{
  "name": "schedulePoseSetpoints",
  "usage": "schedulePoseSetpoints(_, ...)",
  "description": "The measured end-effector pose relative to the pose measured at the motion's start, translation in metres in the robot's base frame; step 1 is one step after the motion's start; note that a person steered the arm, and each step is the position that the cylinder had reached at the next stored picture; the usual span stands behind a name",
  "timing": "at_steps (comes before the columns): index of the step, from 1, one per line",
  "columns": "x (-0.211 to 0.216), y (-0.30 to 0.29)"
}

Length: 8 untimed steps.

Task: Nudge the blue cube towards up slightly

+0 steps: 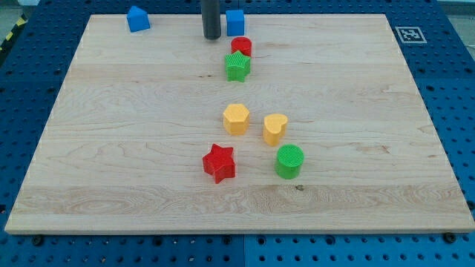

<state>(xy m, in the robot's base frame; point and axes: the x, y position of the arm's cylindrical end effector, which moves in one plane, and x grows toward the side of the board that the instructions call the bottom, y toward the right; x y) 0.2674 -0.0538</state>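
The blue cube [235, 21] sits at the view's top edge of the wooden board [111, 148], just right of centre. My tip [212, 36] rests on the board just left of the cube, slightly below it, with a small gap between them. A second blue block [137, 18], house-shaped, sits at the top left.
A red cylinder [241, 47] and a green star [237, 67] lie just below the blue cube. A yellow hexagon [236, 119], a yellow heart-like block [274, 128], a red star [219, 163] and a green cylinder [289, 162] sit lower, near centre.
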Motion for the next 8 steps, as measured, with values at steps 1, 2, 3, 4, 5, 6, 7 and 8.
schedulePoseSetpoints(1,0.008,0.007)
schedulePoseSetpoints(2,0.008,0.023)
schedulePoseSetpoints(3,-0.002,0.032)
schedulePoseSetpoints(4,-0.019,0.032)
schedulePoseSetpoints(5,-0.023,0.032)
schedulePoseSetpoints(6,-0.014,0.032)
schedulePoseSetpoints(7,0.007,0.021)
schedulePoseSetpoints(8,0.025,0.019)
